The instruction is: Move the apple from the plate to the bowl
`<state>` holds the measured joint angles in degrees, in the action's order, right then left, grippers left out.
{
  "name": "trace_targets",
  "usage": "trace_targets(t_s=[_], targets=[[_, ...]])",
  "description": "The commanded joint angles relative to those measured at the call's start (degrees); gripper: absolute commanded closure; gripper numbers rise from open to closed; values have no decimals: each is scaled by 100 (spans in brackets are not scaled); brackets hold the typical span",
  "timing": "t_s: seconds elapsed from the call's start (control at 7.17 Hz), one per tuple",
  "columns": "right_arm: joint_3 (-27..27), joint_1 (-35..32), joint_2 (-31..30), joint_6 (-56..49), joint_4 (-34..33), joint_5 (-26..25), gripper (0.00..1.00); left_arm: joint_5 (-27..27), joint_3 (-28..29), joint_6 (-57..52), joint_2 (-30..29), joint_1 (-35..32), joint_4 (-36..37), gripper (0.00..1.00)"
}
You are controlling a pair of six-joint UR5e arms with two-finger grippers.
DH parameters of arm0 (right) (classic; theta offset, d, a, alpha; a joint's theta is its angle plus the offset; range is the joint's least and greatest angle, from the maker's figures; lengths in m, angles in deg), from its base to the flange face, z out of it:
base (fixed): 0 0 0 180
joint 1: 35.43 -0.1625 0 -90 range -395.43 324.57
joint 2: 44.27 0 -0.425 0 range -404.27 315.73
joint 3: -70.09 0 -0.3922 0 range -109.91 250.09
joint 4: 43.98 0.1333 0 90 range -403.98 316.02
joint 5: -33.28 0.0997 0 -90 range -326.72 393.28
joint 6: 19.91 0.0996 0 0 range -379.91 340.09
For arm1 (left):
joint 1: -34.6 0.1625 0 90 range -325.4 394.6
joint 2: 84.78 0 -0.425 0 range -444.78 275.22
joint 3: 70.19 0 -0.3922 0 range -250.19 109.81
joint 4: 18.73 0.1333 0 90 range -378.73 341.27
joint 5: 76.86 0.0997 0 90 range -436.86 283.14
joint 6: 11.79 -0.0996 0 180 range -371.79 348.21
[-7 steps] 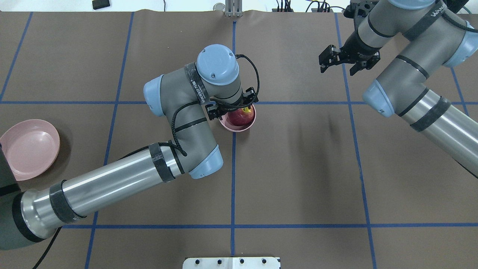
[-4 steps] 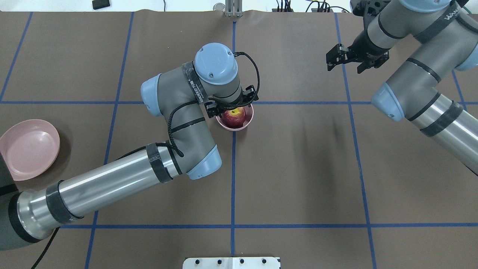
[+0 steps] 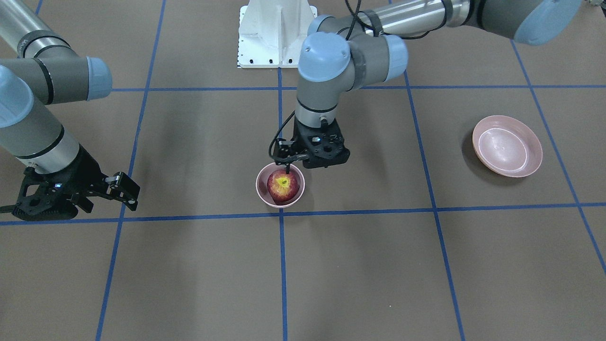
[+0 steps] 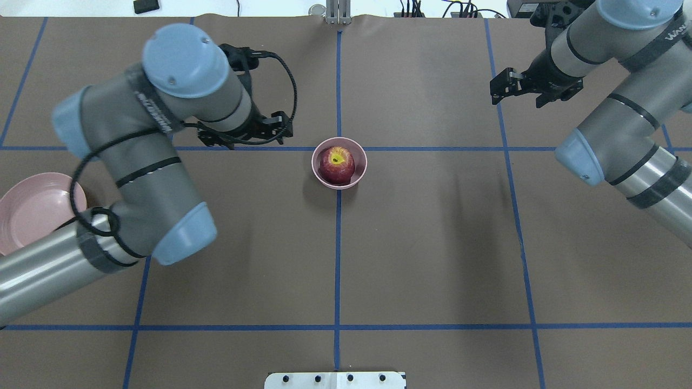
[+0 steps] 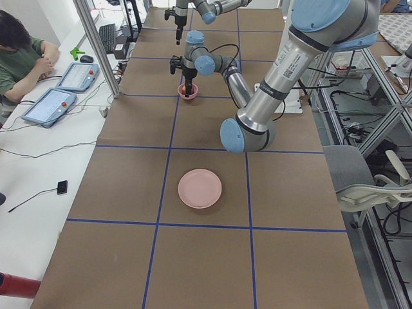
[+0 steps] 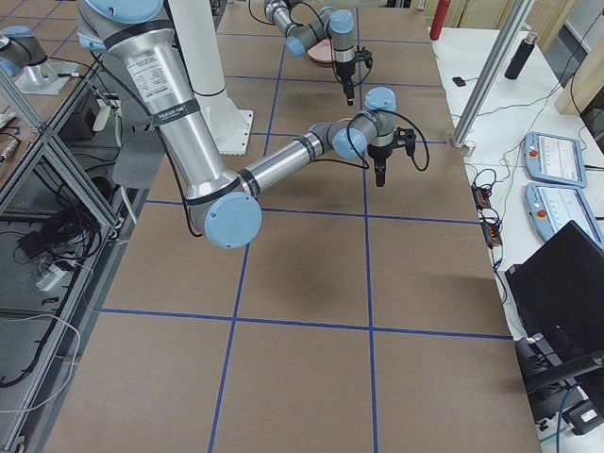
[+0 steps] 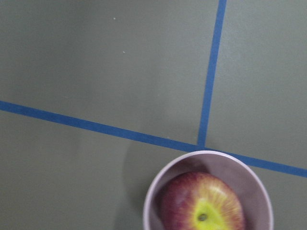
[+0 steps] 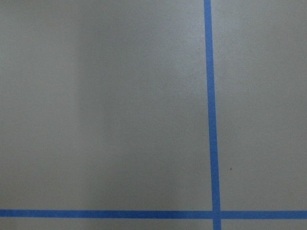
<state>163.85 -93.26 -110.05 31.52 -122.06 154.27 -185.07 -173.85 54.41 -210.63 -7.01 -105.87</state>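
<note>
The dark red apple (image 4: 336, 163) with its yellow stem patch sits in the small deep pink bowl (image 4: 363, 162) at the table's centre, on the blue tape cross. It also shows in the front view (image 3: 283, 185) and at the bottom of the left wrist view (image 7: 204, 203). My left gripper (image 4: 243, 136) is open and empty, clear of the bowl and to its left in the overhead view. The wide pink plate (image 4: 27, 216) lies empty at the far left, partly behind my left arm. My right gripper (image 4: 534, 93) is open and empty at the far right back.
The brown table cover is marked with blue tape lines. The white robot base plate (image 3: 277, 33) is at the near edge. An operator sits at a side desk with tablets (image 5: 64, 90) beyond the table's far edge.
My left gripper has left the apple in the bowl and drawn back to the left and up. My right gripper has moved a little further right.
</note>
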Motion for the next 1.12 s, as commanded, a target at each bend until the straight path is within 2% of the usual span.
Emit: trace_targets(t_s=[0.0,0.28,0.42,0.56,0.7,0.84,0.98], targets=[[-15,-497,-180,-123,-136,83,0,-420,-829,-1252,1251,-801,74,2],[11,-1348,-845,-2308,-663,320,0,-1172,-884,-2919,2140,-1994,56,2],[-7,-1788,-996,-3130,-1100,382,0,-1315,-831,-4120,2536,-2627,56,2],[28,-2262,-1033,-3382,-1722,756,0,-1430,-726,-5219,2783,-3190,134,2],[2,-2711,-1268,-4046,-1972,978,0,-1753,-273,-6205,2916,-3857,118,2],[2,-3002,-1714,-5114,-1948,997,0,-1974,219,-7242,3100,-4403,65,2],[2,-3249,-2014,-5360,-1948,989,0,-1985,755,-7461,3163,-4748,21,2]])
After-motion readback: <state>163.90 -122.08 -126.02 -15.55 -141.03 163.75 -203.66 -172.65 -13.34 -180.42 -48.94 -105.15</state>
